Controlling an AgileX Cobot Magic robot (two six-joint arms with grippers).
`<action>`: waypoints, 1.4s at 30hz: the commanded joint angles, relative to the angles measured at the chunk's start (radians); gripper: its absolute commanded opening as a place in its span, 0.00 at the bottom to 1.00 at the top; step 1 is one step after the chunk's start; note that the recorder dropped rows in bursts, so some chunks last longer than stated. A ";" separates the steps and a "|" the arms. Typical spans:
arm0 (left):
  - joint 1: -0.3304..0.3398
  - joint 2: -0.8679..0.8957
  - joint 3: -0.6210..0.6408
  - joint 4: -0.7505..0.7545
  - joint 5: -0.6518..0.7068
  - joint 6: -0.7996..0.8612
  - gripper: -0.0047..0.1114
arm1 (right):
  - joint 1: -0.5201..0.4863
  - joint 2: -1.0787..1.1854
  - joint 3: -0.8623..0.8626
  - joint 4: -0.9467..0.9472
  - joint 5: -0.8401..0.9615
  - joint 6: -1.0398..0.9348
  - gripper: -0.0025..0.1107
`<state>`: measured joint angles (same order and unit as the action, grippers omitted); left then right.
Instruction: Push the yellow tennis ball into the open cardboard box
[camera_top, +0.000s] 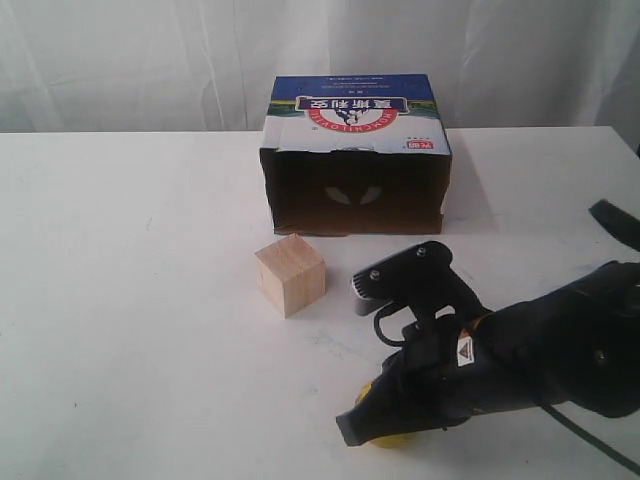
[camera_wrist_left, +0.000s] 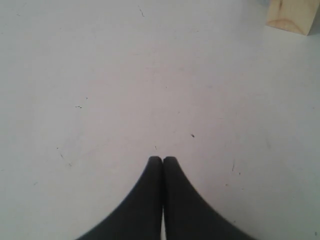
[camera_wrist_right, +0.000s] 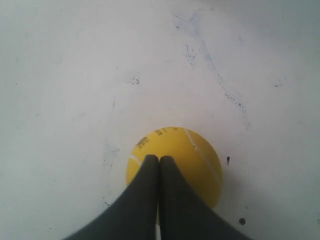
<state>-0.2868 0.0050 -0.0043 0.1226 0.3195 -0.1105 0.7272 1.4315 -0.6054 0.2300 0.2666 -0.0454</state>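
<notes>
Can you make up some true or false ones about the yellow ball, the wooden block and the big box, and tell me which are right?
1. The yellow tennis ball is inside the open cardboard box. False: it lies on the white table, outside the box, at the tips of the right claw.
2. The right claw is shut. True.
3. The left claw is holding the wooden cube. False: it is shut on nothing, and the cube stands apart from it.
4. The wooden cube stands on the table in front of the box. True.
</notes>
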 joint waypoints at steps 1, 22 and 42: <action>-0.005 -0.005 0.004 -0.001 0.020 0.002 0.04 | -0.019 0.011 0.001 -0.026 -0.005 0.005 0.02; -0.005 -0.005 0.004 -0.001 0.020 0.002 0.04 | -0.152 0.011 -0.064 -0.097 0.009 0.009 0.02; -0.005 -0.005 0.004 -0.001 0.020 0.002 0.04 | -0.251 0.062 -0.071 -0.242 -0.018 0.077 0.02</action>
<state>-0.2868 0.0050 -0.0043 0.1226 0.3195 -0.1105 0.5061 1.4638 -0.6750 0.0082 0.2719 0.0188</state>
